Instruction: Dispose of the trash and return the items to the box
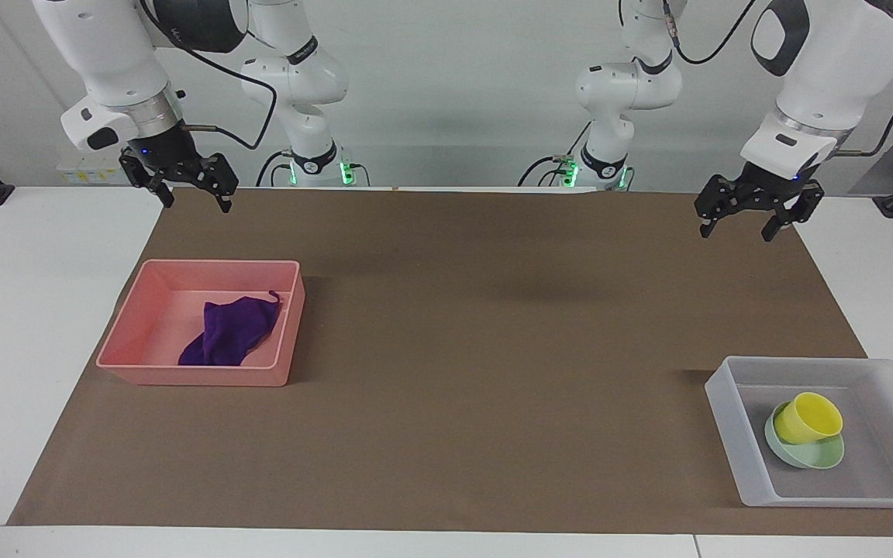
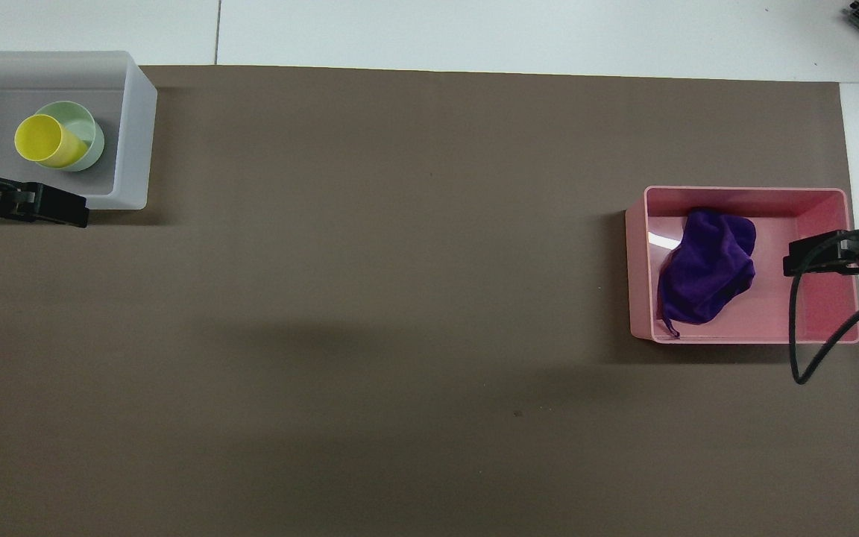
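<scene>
- The purple cloth point(image 1: 229, 332) lay crumpled inside the pink bin point(image 1: 132, 333), toward the right arm's end of the brown mat point(image 1: 493, 372).
- The yellow cup point(image 1: 808, 417) lay tipped in the mint-green bowl point(image 1: 811, 456), and both sat inside the see-through tray point(image 1: 725, 422), well apart from the pink bin, toward the left arm's end of the mat.
- The right hand point(image 1: 187, 191) hung up in the air over the mat's edge by the pink bin. Its fingers were apart and it held nothing.
- The left hand point(image 1: 749, 217) hung up in the air over the mat. Its fingers were apart too, and it was empty.
- It looked like the job was done: trash in the bin, cup and bowl in the tray.
- Nothing was left out on the surface to pick up, so the next move would likely be for both arms just to rest.
</scene>
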{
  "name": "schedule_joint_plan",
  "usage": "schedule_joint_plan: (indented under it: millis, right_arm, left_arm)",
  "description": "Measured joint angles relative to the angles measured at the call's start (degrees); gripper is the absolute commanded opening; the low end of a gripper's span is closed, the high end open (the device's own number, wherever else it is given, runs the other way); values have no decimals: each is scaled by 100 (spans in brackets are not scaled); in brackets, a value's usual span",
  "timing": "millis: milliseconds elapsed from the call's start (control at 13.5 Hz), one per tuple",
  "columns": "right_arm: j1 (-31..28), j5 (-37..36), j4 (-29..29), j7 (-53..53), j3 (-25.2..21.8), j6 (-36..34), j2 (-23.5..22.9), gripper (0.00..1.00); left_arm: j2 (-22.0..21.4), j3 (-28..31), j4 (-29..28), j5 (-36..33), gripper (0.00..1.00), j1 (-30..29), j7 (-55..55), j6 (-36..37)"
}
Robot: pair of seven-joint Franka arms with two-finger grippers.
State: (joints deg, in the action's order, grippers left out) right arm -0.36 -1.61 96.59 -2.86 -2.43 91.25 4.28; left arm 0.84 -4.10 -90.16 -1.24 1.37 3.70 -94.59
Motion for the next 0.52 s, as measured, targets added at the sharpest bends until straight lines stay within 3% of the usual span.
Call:
schedule_joint_plan:
  millis: [517]
  right_arm:
    - [1,0,1,0,0,0,0,100]
  left_arm:
    - [-2,249,10,0,100,209,0,137]
